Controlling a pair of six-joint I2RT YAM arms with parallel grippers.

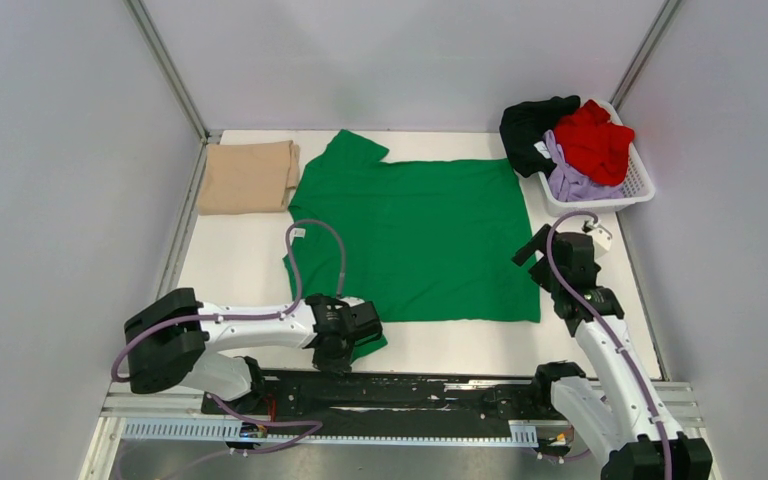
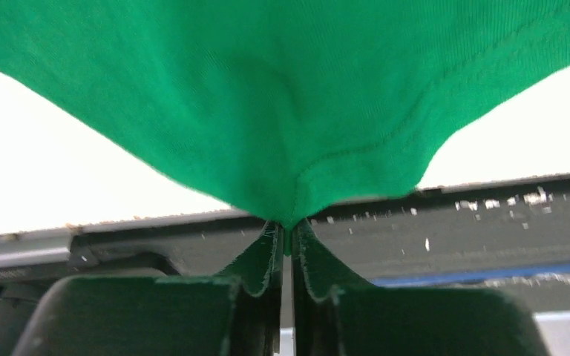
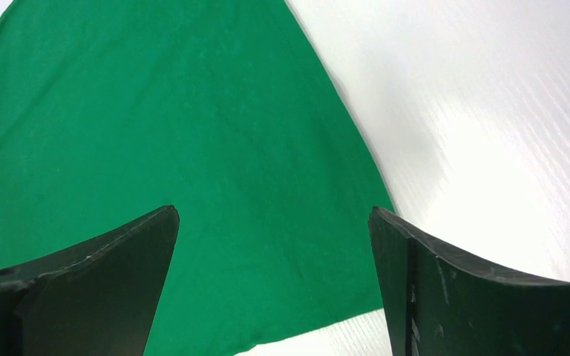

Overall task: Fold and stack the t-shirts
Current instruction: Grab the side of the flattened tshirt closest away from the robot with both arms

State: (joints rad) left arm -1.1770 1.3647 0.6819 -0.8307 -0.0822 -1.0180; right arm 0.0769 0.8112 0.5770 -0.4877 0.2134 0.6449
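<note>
bright green soft-knit short-sleeved t-shirt point(image 1: 420, 235): spread flat mid-desk, collar end left, hem right; near sleeve bunched at the front-left.
left pincer point(image 2: 287, 231): pressed together on a fold of the green t-shirt, apparently the near sleeve's stitched edge; cloth tents up from the pinch; low at the desk's near edge.
right pincer point(image 3: 273, 215): spread wide, nothing between the fingers; over the near-right hem corner of the green t-shirt; contact with cloth not clear.
white flat desk point(image 1: 245, 265): carries everything.
tan folded cloth t-shirt point(image 1: 248, 177): neat rectangle at far-left, just beside the green far sleeve.
white slatted plastic basket point(image 1: 642, 188): far-right corner; crumpled black t-shirt point(image 1: 530, 125), red t-shirt point(image 1: 595, 140) and lavender t-shirt point(image 1: 570, 182) piled inside, spilling over the rim.
handling: light, limp, slightly stretchy; no stiffness, sags from any single hold; likely drags and wrinkles on the desk rather than sliding clean.
where to hold: hems, sleeve seams, corners; doubled stitched edges probably least slippy; two spaced holds along one edge for a straight fold.
progress: judged one folded, green in hand, three waiting.
</note>
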